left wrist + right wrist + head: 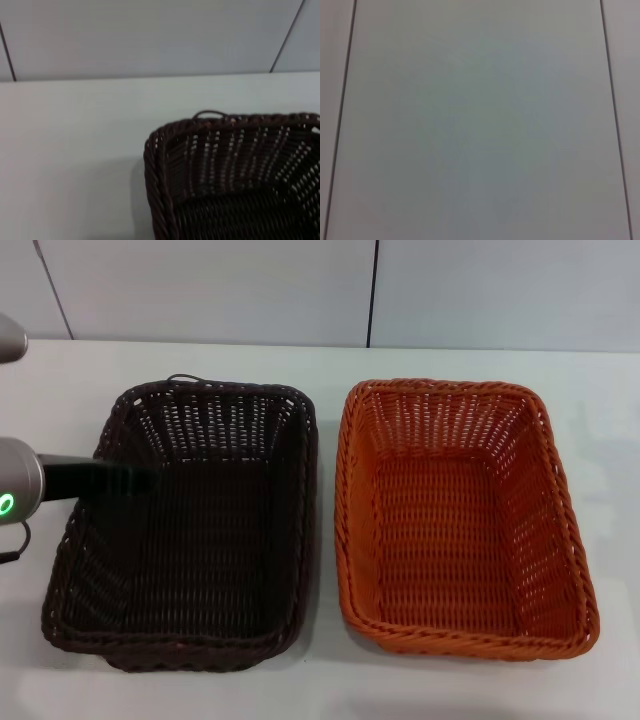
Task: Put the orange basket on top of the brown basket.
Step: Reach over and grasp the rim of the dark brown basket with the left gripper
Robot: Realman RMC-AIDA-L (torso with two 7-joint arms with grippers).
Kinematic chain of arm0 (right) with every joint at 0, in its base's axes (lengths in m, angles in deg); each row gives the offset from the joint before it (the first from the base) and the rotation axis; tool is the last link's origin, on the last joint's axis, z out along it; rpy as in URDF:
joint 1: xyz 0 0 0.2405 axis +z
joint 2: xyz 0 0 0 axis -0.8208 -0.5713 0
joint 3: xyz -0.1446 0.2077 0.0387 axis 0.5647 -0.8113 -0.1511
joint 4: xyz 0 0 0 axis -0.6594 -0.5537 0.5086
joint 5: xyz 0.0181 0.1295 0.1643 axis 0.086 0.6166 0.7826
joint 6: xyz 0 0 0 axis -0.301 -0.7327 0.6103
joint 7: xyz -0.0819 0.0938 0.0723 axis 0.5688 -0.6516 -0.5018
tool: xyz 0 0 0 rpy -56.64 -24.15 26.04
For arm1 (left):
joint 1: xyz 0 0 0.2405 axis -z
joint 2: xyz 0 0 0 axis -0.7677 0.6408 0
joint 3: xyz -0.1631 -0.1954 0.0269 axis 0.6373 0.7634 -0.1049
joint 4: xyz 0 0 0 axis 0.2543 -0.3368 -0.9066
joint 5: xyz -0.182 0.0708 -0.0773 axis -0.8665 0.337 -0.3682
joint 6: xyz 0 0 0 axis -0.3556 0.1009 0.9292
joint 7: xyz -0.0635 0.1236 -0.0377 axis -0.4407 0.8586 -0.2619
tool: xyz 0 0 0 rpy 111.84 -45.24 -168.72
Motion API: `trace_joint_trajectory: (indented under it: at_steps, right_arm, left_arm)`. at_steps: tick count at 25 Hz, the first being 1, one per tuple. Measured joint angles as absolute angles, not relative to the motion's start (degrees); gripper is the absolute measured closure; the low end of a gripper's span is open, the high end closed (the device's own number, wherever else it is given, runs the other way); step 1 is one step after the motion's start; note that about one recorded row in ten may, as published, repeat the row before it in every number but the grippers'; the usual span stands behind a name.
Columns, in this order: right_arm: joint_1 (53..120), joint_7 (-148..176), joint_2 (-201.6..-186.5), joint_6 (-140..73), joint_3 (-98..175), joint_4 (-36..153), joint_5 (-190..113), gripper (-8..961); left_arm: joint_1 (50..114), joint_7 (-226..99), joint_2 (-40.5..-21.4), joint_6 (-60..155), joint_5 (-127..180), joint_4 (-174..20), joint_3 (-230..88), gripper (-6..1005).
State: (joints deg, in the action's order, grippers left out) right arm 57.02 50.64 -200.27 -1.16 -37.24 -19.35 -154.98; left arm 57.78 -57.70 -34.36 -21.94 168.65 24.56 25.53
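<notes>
Reaching in from the frame's left, my left gripper [135, 480] hangs over the brown basket [190, 540]; its spread I cannot tell. The orange basket [460, 520] sits right, just beside it.

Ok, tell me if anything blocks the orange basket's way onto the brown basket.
The left tool reaches in over the brown basket at its left rim, so it stands where the orange basket must land. Nothing lies between the two baskets, side by side on the table.
</notes>
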Motion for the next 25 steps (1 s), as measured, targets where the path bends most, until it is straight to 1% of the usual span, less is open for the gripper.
trace_joint_trajectory:
  at_steps: [6, 15, 25]
  right_arm:
    - [57.2, 50.7, -200.22, -1.2, -37.2, -19.4, -155.0, 175]
    - [57.3, 50.9, -200.25, -1.3, -37.3, -19.6, -155.0, 175]
    - [57.4, 50.8, -200.35, -1.3, -37.3, -19.9, -155.0, 175]
  left_arm:
    - [58.1, -57.1, -34.20, -20.4, 168.6, 21.8, 26.0, 524]
    - [57.8, -56.4, -33.95, -20.6, 168.7, 26.2, 26.7, 524]
    - [58.5, -51.8, -34.01, -19.4, 169.1, 24.0, 30.5, 520]
